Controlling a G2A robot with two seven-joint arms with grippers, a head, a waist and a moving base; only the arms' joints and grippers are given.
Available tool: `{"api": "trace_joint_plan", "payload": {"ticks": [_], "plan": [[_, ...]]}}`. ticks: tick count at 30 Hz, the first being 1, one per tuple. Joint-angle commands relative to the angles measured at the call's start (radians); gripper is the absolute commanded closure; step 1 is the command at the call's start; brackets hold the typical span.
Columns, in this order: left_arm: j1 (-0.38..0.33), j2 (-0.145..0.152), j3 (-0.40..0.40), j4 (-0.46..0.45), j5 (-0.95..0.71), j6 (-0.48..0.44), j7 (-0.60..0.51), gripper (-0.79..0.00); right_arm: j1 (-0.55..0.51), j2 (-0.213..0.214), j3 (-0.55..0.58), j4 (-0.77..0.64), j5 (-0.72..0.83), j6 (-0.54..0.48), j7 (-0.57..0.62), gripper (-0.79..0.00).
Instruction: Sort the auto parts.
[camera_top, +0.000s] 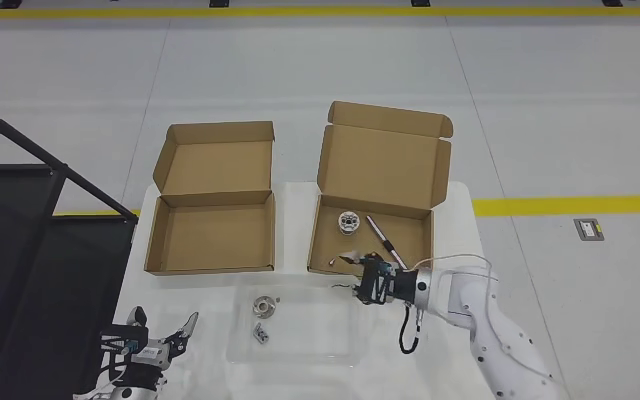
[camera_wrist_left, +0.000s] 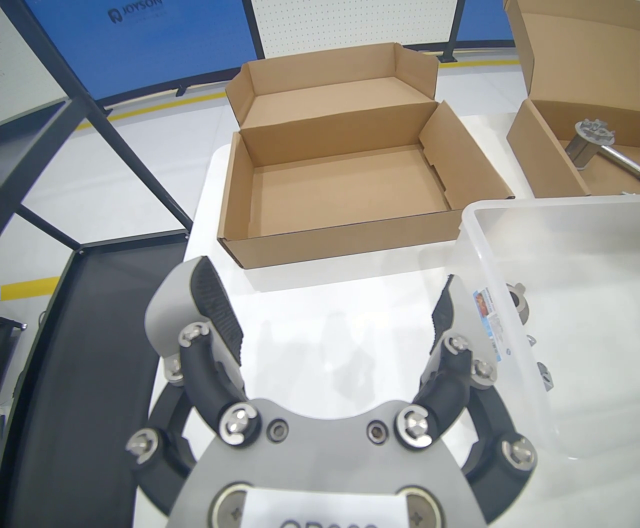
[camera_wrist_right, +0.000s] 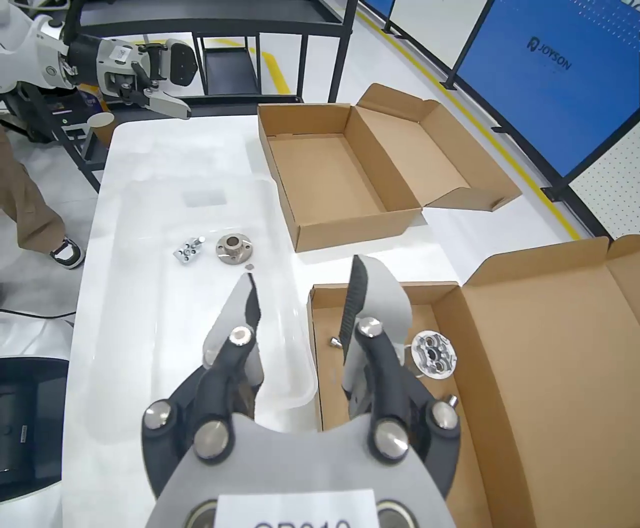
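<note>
Black rack (camera_top: 60, 300) beside white table (camera_top: 295, 225).

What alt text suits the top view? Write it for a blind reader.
The right claw hangs open at the near edge of the right box, which holds a round part and a rod. Beside it stands the open left box; a clear tray in front holds a flanged hub and a small block.

Count: cardboard boxes (camera_top: 210, 240) (camera_top: 385, 165), two; clear bin (camera_top: 310, 335), one. Metal pieces, six: one hub (camera_top: 264, 304), one tiny nut-like piece, one small block (camera_top: 260, 333), one disc (camera_top: 347, 221), one rod (camera_top: 383, 238), one bolt (camera_top: 340, 260).
</note>
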Motion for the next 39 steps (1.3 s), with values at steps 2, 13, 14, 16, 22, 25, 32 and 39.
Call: {"api": "trace_joint_plan", "payload": {"ticks": [2,13,14,16,22,25,32,39], "plan": [[0.000,0.000,0.000,0.000,0.000,0.000,0.000,-0.785,0.000,0.000,0.000,0.000,0.001,0.000,0.001,-0.680],[0.010,0.003,-0.018,-0.046,0.044,-0.038,0.018,-0.785,-0.035,0.011,0.009,0.024,-0.006,-0.007,-0.108,-0.785],[0.015,0.005,-0.028,-0.063,0.062,-0.062,0.013,-0.785,-0.038,0.015,0.008,0.015,-0.023,-0.030,-0.137,-0.785],[0.022,0.011,-0.059,-0.100,0.107,-0.106,0.001,-0.785,-0.044,0.025,-0.009,-0.006,-0.063,-0.036,-0.198,-0.785],[0.023,0.037,-0.192,-0.209,0.235,-0.315,-0.031,-0.785,-0.015,0.090,-0.143,-0.075,-0.232,-0.036,-0.424,-0.785],[-0.008,0.052,-0.253,-0.243,0.296,-0.444,-0.070,-0.785,0.017,0.131,-0.199,-0.098,-0.322,-0.036,-0.522,-0.785],[-0.159,0.093,-0.243,-0.252,0.474,-0.784,-0.166,-0.785,0.054,0.232,-0.316,-0.174,-0.494,-0.036,-0.664,-0.785],[-0.351,0.129,-0.068,-0.227,0.606,-1.001,-0.285,-0.785,0.057,0.317,-0.386,-0.242,-0.544,-0.036,-0.708,-0.785]]}}
